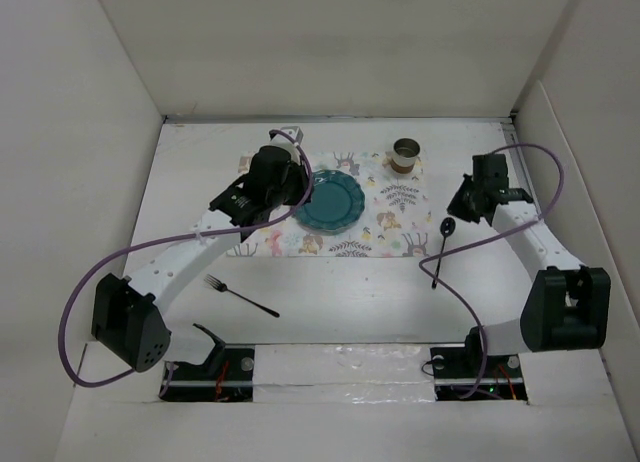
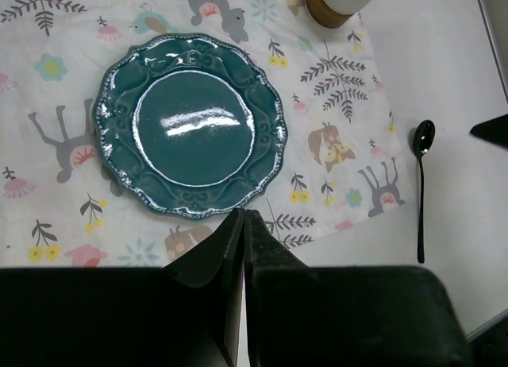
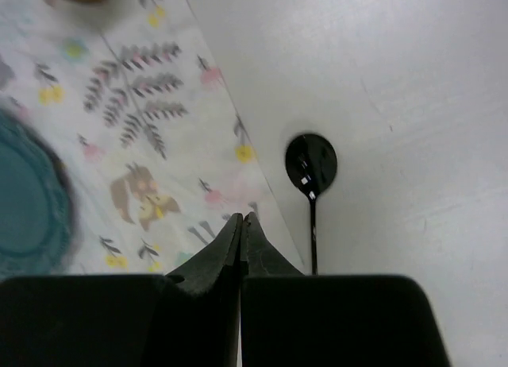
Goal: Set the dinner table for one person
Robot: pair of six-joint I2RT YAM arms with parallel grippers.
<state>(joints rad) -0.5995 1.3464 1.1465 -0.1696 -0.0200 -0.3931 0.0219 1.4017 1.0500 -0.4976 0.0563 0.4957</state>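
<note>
Left gripper [image 2: 242, 218] is hovering with fingers pressed together, gripping nothing. Teal plate [image 2: 190, 125] is lying just ahead of its tips on the floral placemat [image 2: 341, 105], with the cup [image 2: 337, 1] further ahead to the right. Right gripper [image 3: 240, 220] is likewise fully closed and empty, black spoon [image 3: 311, 164] lying just right of its tips. Dinner table [image 1: 350, 292] is lying white beneath both grippers. Fork [image 1: 240, 295] is lying well behind the left one.

The white surface [image 1: 350, 302] carries a floral placemat [image 1: 385, 227] at its far middle, a black spoon [image 1: 441, 250] just right of it, and a black fork [image 1: 240, 295] nearer, to the left.
</note>
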